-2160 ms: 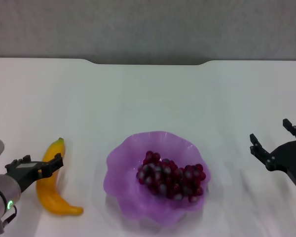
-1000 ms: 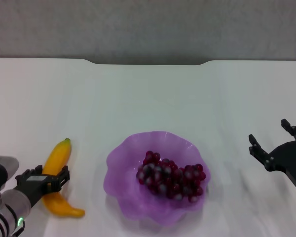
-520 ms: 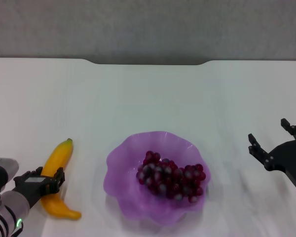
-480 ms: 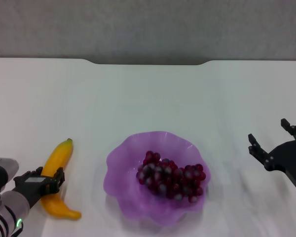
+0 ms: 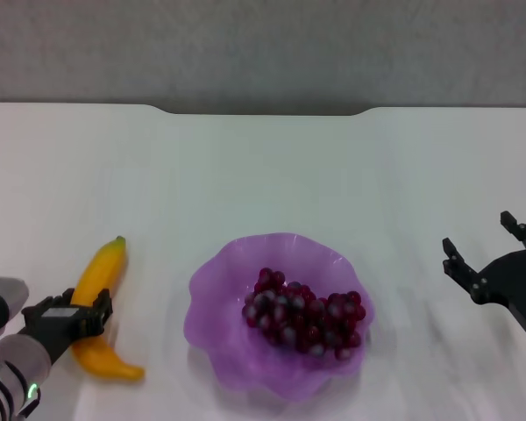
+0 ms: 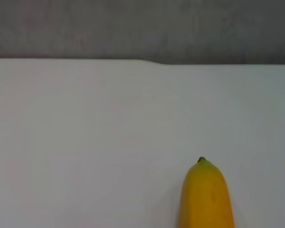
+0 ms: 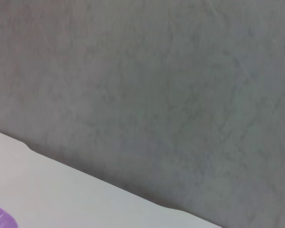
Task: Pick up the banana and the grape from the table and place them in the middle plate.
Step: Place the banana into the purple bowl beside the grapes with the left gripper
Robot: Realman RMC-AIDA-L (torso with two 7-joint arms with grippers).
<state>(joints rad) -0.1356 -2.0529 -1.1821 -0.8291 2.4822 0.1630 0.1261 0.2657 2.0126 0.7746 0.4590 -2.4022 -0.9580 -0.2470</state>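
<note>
since the left gripper [image 5: 81, 314] has closed its jaws on the banana [image 5: 96, 307] and nudged it, lifting toward the middle plate [image 5: 212, 289] comes next; right gripper [image 5: 491, 256] idles beyond it, jaws wide.

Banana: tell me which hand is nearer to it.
Left. The left hand sits at the middle of the banana, its fingers around it. The right hand is open, far off beyond the purple plate holding the grapes.

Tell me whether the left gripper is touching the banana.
Touching. In the head view the left gripper closes across the middle of the banana, its black fingers overlapping the yellow skin with no gap showing.
</note>
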